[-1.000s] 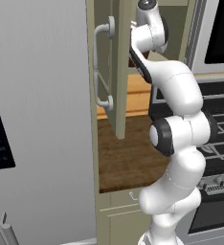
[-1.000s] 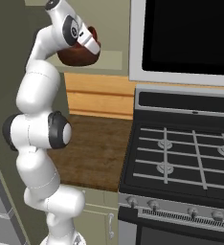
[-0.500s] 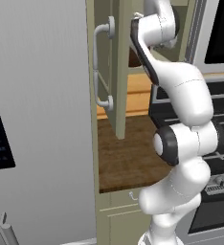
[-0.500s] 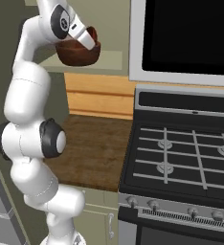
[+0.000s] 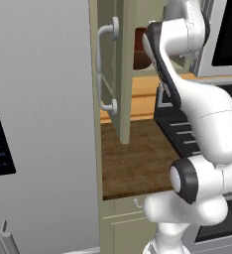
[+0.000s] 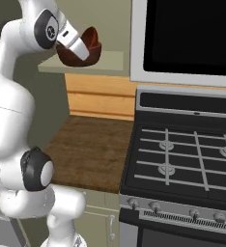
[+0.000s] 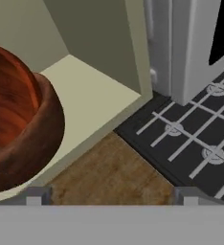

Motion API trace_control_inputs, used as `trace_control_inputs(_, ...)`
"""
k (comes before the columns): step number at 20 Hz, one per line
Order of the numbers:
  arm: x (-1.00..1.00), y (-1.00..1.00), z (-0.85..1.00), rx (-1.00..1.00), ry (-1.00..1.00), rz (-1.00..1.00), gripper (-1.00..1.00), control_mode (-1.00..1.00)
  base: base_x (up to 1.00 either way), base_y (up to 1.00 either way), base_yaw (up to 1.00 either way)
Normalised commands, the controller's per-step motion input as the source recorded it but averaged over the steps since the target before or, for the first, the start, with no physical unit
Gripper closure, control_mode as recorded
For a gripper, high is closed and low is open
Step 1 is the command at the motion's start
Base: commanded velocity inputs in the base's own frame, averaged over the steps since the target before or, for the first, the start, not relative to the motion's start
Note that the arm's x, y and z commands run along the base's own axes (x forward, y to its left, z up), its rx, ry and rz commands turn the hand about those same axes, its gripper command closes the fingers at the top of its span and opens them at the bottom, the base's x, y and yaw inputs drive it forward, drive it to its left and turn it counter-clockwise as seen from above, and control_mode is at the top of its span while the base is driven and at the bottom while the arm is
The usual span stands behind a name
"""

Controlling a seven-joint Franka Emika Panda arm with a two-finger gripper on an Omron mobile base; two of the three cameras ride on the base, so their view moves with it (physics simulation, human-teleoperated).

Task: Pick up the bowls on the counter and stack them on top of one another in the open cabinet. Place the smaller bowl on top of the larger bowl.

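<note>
Since the earlier frame the arm rose; the wide-open, empty gripper sat beside the stacked glossy reddish-brown bowls on the cabinet shelf.

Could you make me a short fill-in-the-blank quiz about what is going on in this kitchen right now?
1. The bowls rest on the cabinet ____.
2. The smaller bowl sits ____ the larger bowl.
3. The pincer is ____, holding nothing.
4. Right of the counter stands a black ____.

Missing words: shelf; inside; open; stove

Flat, even rendered light; soft shadow inside the open cabinet; coarse, slightly blurred hand view
</note>
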Motion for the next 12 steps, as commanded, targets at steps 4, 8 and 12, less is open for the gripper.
trace_control_inputs(4, -0.58, 0.00, -0.44, -0.11, 0.17, 0.14, -1.00, -1.00, 0.00, 0.00, 0.00)
trace_control_inputs(8, -0.49, 0.00, -0.45, -0.12, 0.21, 0.13, -1.00, -1.00, 0.00, 0.00, 0.00)
trace_control_inputs(12, -0.28, 0.00, -0.50, -0.11, 0.23, 0.19, -1.00, -1.00, 0.00, 0.00, 0.00)
